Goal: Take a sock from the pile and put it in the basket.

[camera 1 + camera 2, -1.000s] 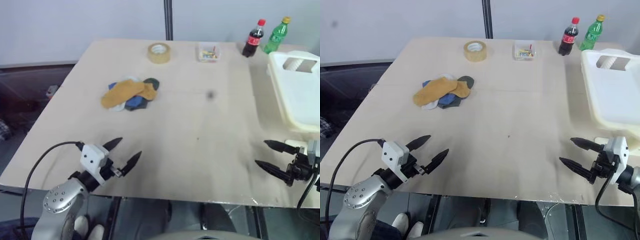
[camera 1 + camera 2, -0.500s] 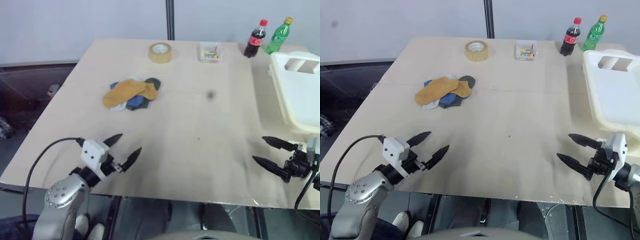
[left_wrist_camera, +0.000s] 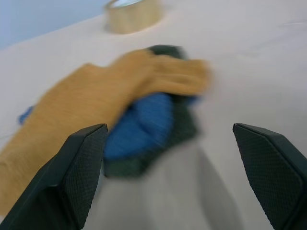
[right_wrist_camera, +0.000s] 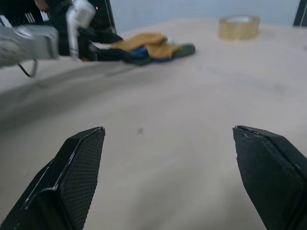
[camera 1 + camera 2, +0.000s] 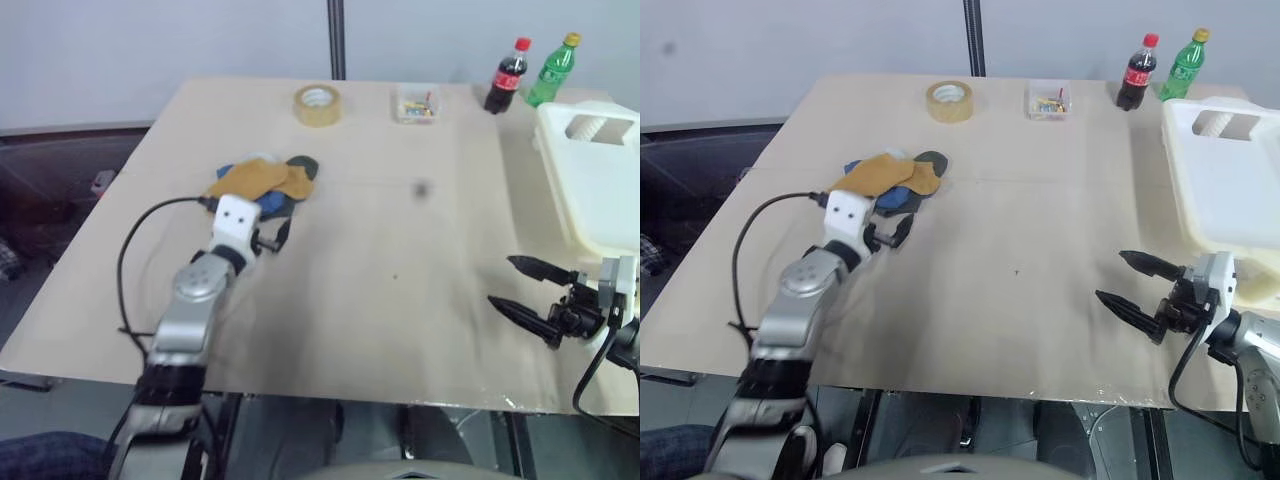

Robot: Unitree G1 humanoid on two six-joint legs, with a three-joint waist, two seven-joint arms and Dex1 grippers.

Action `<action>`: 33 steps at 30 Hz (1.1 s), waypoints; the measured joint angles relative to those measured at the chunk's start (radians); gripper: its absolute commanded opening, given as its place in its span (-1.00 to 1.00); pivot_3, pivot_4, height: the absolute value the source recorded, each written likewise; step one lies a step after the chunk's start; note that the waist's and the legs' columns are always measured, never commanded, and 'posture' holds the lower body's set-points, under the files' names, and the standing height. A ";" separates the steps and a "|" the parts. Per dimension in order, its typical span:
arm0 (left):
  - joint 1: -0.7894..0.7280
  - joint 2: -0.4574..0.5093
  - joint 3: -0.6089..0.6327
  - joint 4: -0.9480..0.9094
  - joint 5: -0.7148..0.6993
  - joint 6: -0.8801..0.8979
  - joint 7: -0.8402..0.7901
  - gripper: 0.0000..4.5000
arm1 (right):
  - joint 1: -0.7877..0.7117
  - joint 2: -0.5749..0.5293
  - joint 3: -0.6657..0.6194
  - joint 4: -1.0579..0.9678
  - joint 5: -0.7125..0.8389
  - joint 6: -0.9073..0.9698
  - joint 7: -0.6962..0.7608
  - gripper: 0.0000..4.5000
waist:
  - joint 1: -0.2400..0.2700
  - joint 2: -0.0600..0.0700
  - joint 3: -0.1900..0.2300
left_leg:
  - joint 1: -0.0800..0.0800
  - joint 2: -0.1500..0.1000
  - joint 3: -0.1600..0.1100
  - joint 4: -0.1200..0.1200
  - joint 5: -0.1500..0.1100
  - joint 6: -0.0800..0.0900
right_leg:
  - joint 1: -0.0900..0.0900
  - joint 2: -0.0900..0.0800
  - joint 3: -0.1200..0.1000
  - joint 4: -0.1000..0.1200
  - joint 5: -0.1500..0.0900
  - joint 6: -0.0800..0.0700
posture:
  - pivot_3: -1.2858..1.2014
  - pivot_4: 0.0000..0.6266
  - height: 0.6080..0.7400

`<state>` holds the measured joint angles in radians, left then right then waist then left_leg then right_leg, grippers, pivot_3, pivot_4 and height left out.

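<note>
Beside pile, left gripper agape

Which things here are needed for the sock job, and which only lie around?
Needed: pile, basket, left gripper (open, at the pile).
Lying about: tape roll, clear box, cola bottle, green bottle.

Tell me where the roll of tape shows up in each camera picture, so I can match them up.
Left eye view: the roll of tape stands at the table's far edge, beyond the pile of socks.
Right eye view: same spot, far edge.
Left wrist view: behind the pile, at the picture's edge.
Right wrist view: far across the table.
Shared landmark: the pile, with its mustard sock on top.
</note>
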<state>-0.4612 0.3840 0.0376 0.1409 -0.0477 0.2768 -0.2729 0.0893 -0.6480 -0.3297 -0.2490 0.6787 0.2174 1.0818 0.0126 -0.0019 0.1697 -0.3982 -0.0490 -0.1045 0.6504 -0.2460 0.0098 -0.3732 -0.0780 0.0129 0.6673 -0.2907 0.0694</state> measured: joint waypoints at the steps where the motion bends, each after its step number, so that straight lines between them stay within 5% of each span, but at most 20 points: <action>1: -0.049 -0.013 -0.012 0.057 0.018 -0.017 0.012 1.00 | -0.012 0.006 0.006 -0.007 0.000 0.000 -0.006 0.97 | 0.001 0.000 0.000 | 0.000 0.000 0.000 0.000 0.000 0.000 | 0.000 0.000 0.000 0.000 0.000 0.000 | 0.03 -0.52 0.97; 12: -0.349 -0.077 -0.035 0.482 0.095 -0.161 0.111 1.00 | -0.008 0.047 0.017 -0.013 -0.018 -0.027 -0.044 0.97 | -0.006 -0.002 0.001 | -0.002 -0.002 0.003 0.001 0.001 -0.001 | -0.004 -0.001 0.003 0.004 0.000 0.000 | 0.03 -0.52 0.97; 22: -0.404 -0.078 -0.035 0.684 0.114 -0.185 0.148 1.00 | -0.008 0.046 0.016 -0.037 -0.020 -0.034 -0.069 0.97 | -0.022 -0.006 0.003 | -0.001 -0.002 0.003 0.004 0.001 -0.001 | -0.005 -0.001 0.003 0.010 0.000 0.000 | 0.03 -0.52 0.97; 26: -0.404 -0.083 -0.039 0.699 0.124 -0.203 0.149 0.45 | -0.013 0.046 0.016 -0.037 -0.020 -0.035 -0.070 1.00 | -0.023 -0.006 0.003 | -0.001 -0.002 0.003 0.004 0.001 -0.001 | -0.005 -0.001 0.003 0.011 0.000 0.000 | 0.03 -0.52 0.97; 33: -0.404 -0.084 -0.037 0.704 0.124 -0.238 0.176 -0.95 | -0.015 0.047 0.016 -0.036 -0.025 -0.049 -0.065 1.00 | -0.023 -0.006 0.003 | -0.001 -0.001 0.003 0.004 0.001 -0.001 | -0.005 -0.001 0.004 0.011 0.000 0.000 | 0.03 -0.52 0.97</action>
<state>-0.8657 0.3002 0.0004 0.8451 0.0768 0.0388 -0.0966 0.0743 -0.6015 -0.3137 -0.2848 0.6535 0.1681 1.0164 -0.0105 -0.0076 0.1729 -0.3991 -0.0505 -0.1011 0.6542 -0.2454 0.0091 -0.3781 -0.0792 0.0165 0.6781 -0.2908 0.0698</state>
